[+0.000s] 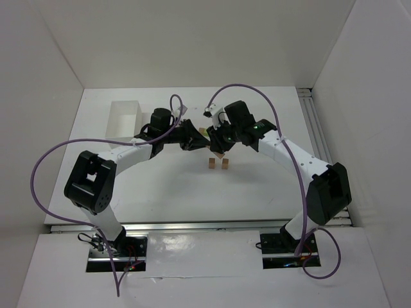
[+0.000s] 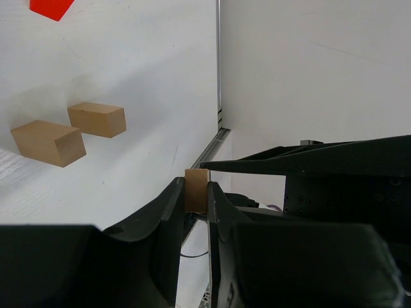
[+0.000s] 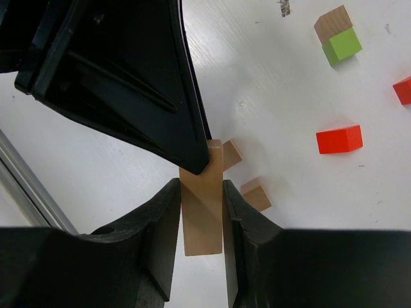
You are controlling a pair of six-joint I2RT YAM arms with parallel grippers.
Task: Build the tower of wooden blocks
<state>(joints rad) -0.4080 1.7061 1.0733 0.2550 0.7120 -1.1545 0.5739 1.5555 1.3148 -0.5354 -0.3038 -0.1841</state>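
A long tan wooden bar hangs above the table, gripped from both ends. My right gripper presses on its two long sides. My left gripper is shut on its far end, and one left finger shows as a black wedge over the bar's top. Under the bar, two small tan blocks lie on the table, also seen as tan blocks from above. A lime green block touches a tan block. Two red blocks lie apart.
A white open box stands at the back left of the table. A metal rail runs along the table's right edge. White walls close the table in at the back and on both sides. Purple cables loop over both arms.
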